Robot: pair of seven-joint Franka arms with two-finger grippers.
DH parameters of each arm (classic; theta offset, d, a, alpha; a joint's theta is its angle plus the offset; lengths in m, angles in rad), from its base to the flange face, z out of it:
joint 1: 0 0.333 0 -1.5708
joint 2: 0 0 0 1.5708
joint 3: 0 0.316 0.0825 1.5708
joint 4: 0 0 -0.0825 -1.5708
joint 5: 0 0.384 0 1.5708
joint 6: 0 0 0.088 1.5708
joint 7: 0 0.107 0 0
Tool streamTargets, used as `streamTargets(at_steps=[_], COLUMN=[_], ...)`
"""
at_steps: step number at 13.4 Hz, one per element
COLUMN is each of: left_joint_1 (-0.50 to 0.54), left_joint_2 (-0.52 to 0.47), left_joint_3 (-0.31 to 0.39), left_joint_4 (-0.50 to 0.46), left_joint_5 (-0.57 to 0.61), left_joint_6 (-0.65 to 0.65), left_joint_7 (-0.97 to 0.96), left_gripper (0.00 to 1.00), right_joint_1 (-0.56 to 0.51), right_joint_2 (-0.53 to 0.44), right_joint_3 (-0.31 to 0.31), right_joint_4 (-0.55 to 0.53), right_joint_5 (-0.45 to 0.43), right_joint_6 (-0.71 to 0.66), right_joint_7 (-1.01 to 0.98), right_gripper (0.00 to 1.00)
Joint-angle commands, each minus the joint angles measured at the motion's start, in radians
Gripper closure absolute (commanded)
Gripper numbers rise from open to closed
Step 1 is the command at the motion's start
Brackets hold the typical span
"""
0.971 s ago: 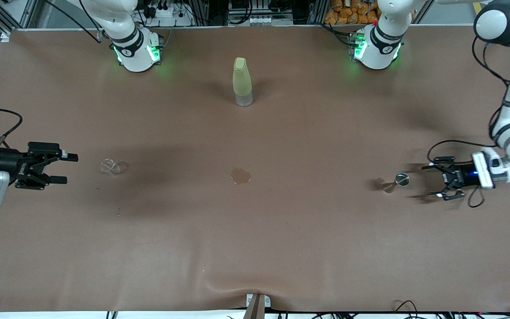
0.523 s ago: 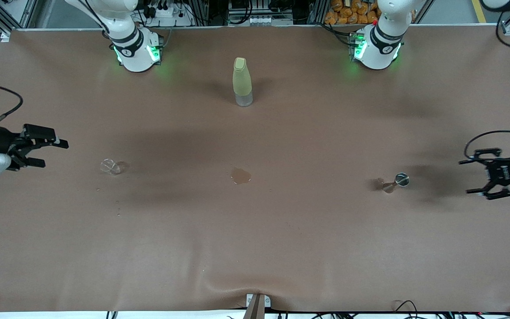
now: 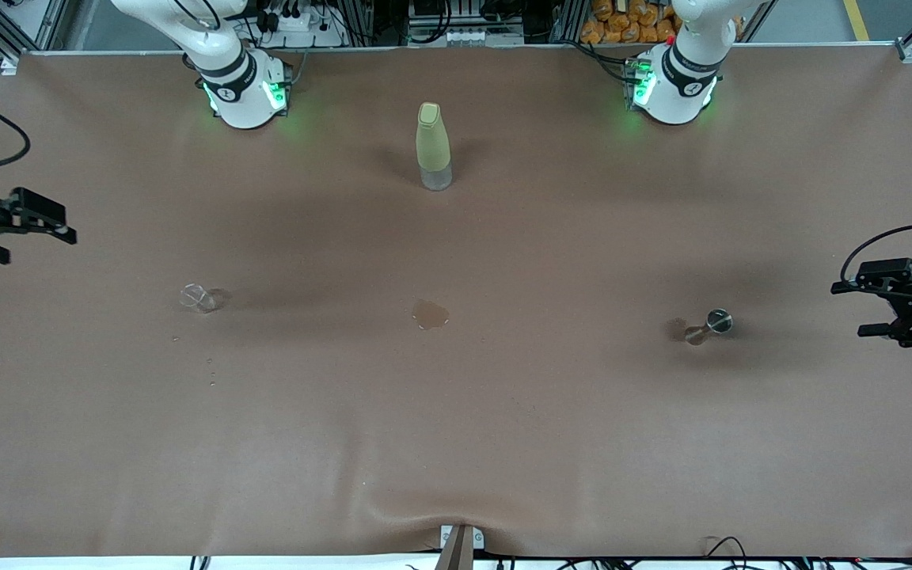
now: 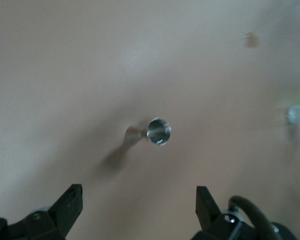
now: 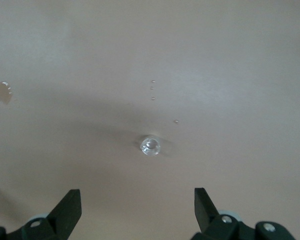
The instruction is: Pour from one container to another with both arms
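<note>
A small clear glass (image 3: 203,298) stands on the brown table toward the right arm's end; the right wrist view shows the glass (image 5: 150,146) from above. A small metal cup (image 3: 710,324) stands toward the left arm's end, and the cup (image 4: 159,131) shows in the left wrist view. My right gripper (image 3: 38,247) hangs open and empty over the table's edge at its own end, apart from the glass. My left gripper (image 3: 849,309) hangs open and empty over its end of the table, apart from the cup. In each wrist view the gripper (image 4: 138,205) (image 5: 136,207) holds nothing.
A tall pale yellow-green bottle (image 3: 433,146) stands upright mid-table, nearer the bases. A small brown puddle (image 3: 431,314) lies at the table's middle between glass and cup. A few droplets (image 3: 210,372) dot the cloth near the glass.
Both grippers have drawn back from the containers toward their own ends of the table and risen. The glass, the cup and the bottle have not moved.
</note>
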Motion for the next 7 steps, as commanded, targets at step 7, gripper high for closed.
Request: streamTargets(at_steps=[7], left_joint_1=[-0.254], left_joint_2=[-0.067], left_joint_3=[-0.007], left_joint_4=[0.039], left_joint_5=[0.328], left_joint_6=[0.029], left_joint_7=[-1.011], left_gripper=[0.00], right_joint_1=[0.015], right_joint_2=[-0.091], right_joint_3=[-0.026], right_joint_4=[-0.044], right_joint_5=[-0.052], right_joint_6=[-0.100], right_joint_7=[0.250], right_gripper=[0.00])
